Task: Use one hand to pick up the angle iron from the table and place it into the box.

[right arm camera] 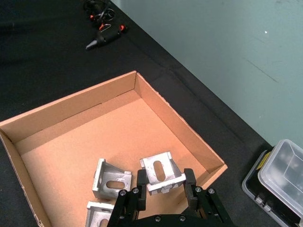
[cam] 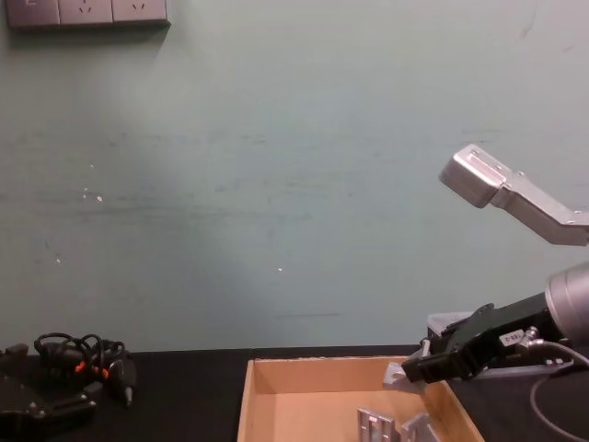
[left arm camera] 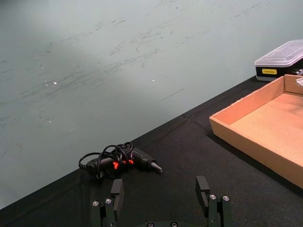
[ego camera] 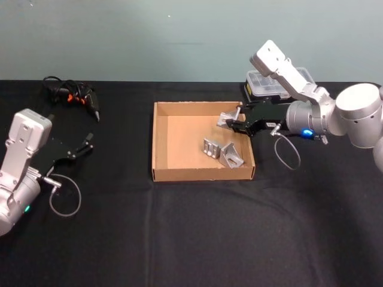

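We are holding our black right hand [ego camera: 232, 124] over the far right corner of the shallow tan cardboard box [ego camera: 160, 143], its fingers clenched on a silver slotted metal angle iron [right arm camera: 161, 173] that is hanging above the box floor, just inside the right wall. Two more silver angle irons [ego camera: 222, 152] are lying together near the box's front right corner, leaving the left half of the floor open. A clear-lidded plastic case [ego camera: 270, 84] is sitting just behind our right arm on the flat black desk [ego camera: 191, 239]. Our left hand [ego camera: 84, 143] is resting released at the desk's left side, well apart from the box, near a black corded tool [left arm camera: 120, 161].
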You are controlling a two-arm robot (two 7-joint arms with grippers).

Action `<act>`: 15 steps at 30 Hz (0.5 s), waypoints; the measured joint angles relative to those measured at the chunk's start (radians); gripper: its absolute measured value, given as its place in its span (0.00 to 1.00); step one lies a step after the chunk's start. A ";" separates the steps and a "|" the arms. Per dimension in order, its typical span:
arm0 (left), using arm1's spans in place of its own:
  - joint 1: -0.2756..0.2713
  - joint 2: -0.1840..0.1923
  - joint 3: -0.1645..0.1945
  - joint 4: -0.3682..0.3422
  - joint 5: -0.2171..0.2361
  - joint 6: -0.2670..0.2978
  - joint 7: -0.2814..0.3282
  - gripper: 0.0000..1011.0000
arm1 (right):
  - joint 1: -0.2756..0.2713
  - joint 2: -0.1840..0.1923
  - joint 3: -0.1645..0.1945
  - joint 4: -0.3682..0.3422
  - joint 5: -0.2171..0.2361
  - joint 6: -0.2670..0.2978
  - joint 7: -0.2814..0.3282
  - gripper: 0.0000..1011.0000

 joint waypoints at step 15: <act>0.000 0.000 0.000 0.000 0.000 0.000 0.000 0.99 | 0.015 -0.028 0.000 0.048 -0.024 -0.005 0.019 0.47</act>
